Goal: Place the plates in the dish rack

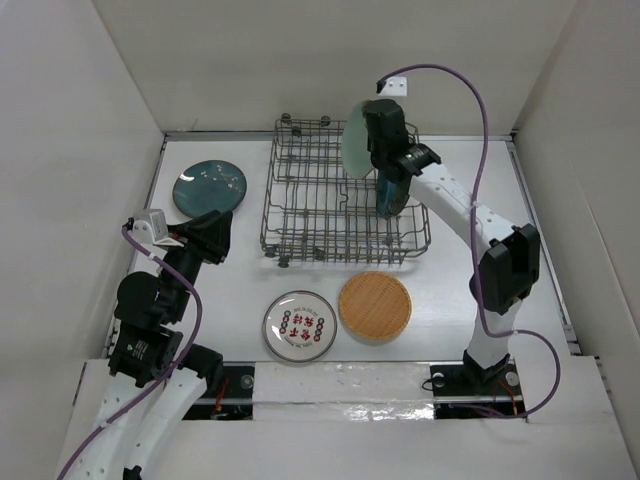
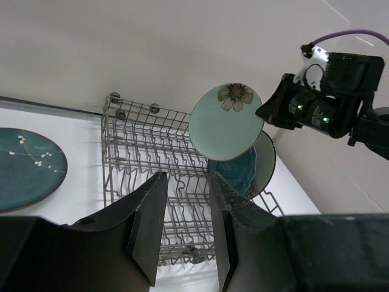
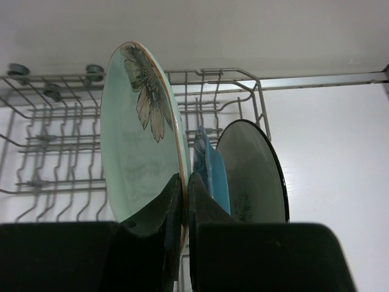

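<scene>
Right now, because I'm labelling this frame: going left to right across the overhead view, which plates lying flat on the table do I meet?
dark teal speckled plate → white plate with red-green pattern → tan woven-look plate. The dish rack and the pale green plate above it overlap these sideways, so I leave them out.

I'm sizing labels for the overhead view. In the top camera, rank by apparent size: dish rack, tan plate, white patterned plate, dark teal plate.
1. dish rack, clearly largest.
2. tan plate, white patterned plate and dark teal plate: all look about the same, so I won't rank them.
</scene>
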`<move>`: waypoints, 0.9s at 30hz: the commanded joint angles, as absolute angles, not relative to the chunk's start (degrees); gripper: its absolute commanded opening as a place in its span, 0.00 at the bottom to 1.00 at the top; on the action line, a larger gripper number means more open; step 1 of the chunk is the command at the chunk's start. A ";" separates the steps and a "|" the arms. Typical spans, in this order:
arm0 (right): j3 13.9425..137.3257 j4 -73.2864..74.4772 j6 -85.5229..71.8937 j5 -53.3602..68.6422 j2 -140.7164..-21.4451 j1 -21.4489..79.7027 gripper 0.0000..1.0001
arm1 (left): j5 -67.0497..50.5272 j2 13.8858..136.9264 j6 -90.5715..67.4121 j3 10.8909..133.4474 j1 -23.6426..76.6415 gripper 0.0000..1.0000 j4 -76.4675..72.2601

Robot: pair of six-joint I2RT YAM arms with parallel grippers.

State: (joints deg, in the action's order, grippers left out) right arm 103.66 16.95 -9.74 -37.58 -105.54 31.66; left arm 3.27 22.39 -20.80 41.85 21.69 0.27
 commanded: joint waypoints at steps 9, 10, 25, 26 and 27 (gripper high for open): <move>113.21 13.09 1.14 -56.51 -110.12 37.62 0.00 | 2.81 22.15 -20.04 41.66 21.88 0.30 -2.11; 112.86 13.44 1.49 -57.56 -110.39 38.23 0.00 | 2.81 22.15 -20.04 41.57 21.88 0.30 -2.11; 108.46 11.60 6.50 -65.21 -111.80 39.29 0.00 | 2.55 21.88 -20.13 41.57 21.88 0.30 -2.20; 108.20 11.69 6.42 -65.21 -111.88 39.29 0.00 | 2.55 21.88 -20.13 41.49 21.88 0.30 -2.20; 107.85 11.78 6.33 -65.21 -112.06 39.29 0.00 | 2.55 21.88 -20.13 41.48 21.88 0.30 -2.20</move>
State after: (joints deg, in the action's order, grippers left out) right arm 107.02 18.83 5.61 -60.40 -113.08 38.72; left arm 3.20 22.31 -20.80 41.74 21.69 0.25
